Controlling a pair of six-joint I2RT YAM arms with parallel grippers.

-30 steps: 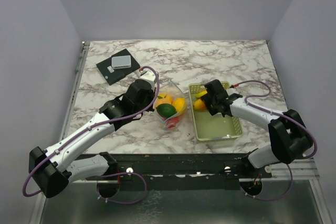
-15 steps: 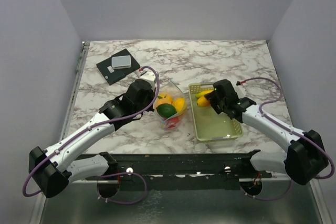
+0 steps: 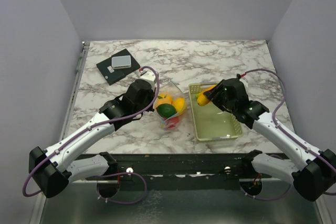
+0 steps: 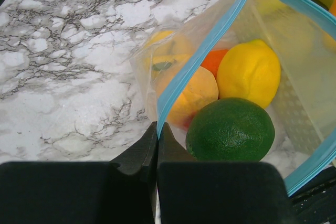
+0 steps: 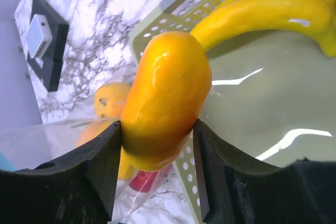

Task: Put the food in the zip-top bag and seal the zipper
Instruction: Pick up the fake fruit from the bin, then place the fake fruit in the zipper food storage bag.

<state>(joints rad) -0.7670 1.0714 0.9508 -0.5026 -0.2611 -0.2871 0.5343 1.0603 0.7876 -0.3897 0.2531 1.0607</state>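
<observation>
One orange-yellow fruit (image 5: 165, 100) is the piece in play. My right claw (image 5: 157, 124) is clamped across its middle and holds it over the far end of the pale green basket (image 3: 218, 129), on the side nearest the zip-top bag (image 4: 147, 66). I read that as the carry toward the bag's mouth.

Several pieces already sit inside the bag, among them a lime (image 4: 231, 129), a lemon (image 4: 249, 72) and some orange ones beneath. The bag stands on the worktop (image 3: 236, 61) just left of the basket. My left claw (image 4: 157, 129) is pinched together on the zipper (image 4: 199, 56) at one lip, I judge to hold the floppy mouth up and open for the drop.

A banana (image 5: 273, 11) lies in the basket, so loading is unfinished and sealing must wait. A black pad (image 3: 116, 67) with a grey box on it lies well apart at the far left.
</observation>
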